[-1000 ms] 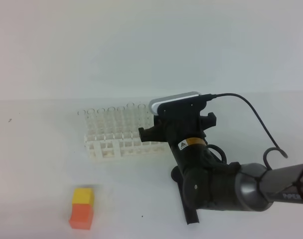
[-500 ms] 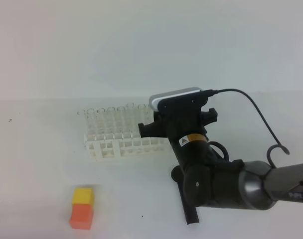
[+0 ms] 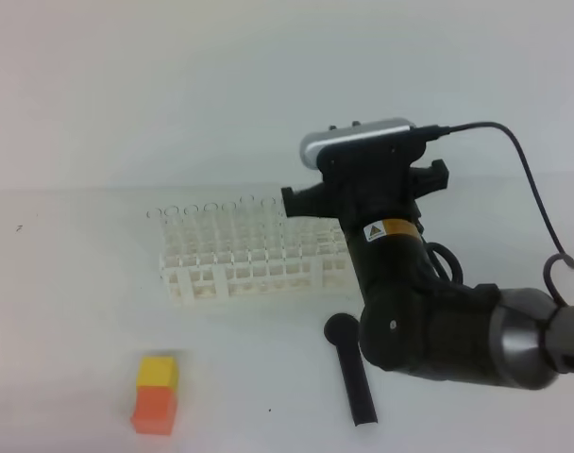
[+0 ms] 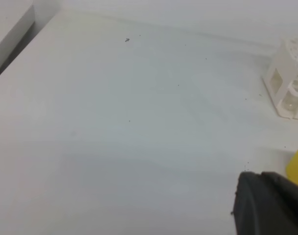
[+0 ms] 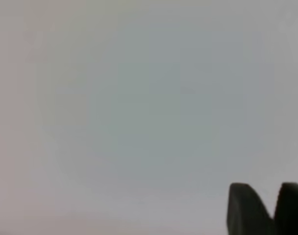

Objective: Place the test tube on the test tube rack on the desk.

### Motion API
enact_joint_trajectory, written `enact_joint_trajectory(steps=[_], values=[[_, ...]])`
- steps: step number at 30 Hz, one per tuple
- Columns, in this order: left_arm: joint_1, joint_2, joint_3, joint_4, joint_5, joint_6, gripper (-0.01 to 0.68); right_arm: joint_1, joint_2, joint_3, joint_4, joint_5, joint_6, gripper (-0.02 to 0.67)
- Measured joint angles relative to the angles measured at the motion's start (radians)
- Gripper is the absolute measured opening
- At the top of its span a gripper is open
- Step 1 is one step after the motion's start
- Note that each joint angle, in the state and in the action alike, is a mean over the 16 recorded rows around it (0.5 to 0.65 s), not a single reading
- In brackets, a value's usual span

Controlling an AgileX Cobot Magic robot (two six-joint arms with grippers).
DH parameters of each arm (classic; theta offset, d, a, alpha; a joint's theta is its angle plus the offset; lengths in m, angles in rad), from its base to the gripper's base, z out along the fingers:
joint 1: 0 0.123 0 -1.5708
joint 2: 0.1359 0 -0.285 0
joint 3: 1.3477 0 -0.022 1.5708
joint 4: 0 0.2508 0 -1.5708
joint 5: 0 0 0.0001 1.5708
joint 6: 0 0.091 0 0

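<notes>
From the high camera I've got the white test tube rack (image 3: 254,264) sitting on the desk (image 3: 70,311) just left of frame centre, with a row of clear tubes standing along its back edge; they blur into one another, so I can't pick out which one is the task's test tube (image 3: 268,219), though the one furthest right in that row stands closest to my right arm. That right arm (image 3: 429,311) fills the right half of the frame, its wrist camera housing lifted above the rack's right end, and the body of the wrist hides the fingers from here. A black scoop (image 3: 353,368) lies on the desk at lower centre, round head toward the rack, and an orange-and-yellow block (image 3: 156,394) stands at lower left. Switching to the left wrist: mostly bare desk, a corner of the rack at the right edge, a sliver of the yellow block below it, and the left gripper (image 4: 266,205) as one dark mass in the lower right corner, closed with nothing in it. On the right wrist view: a blank pale field, and the right gripper (image 5: 267,208) showing two dark fingertips (image 5: 244,208) at lower right with a narrow gap between them and nothing in that gap.
</notes>
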Motion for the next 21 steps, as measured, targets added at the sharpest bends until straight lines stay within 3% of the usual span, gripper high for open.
enact_joint_trajectory(steps=[10,21], values=[[0.0,0.0,0.0,0.0,0.0,0.0,-0.001,0.0,0.024,0.043,0.051,0.049,-0.039,0.021],[0.0,0.0,0.0,0.0,0.0,0.0,-0.001,0.003,0.051,0.051,0.009,0.122,0.0,-0.001]])
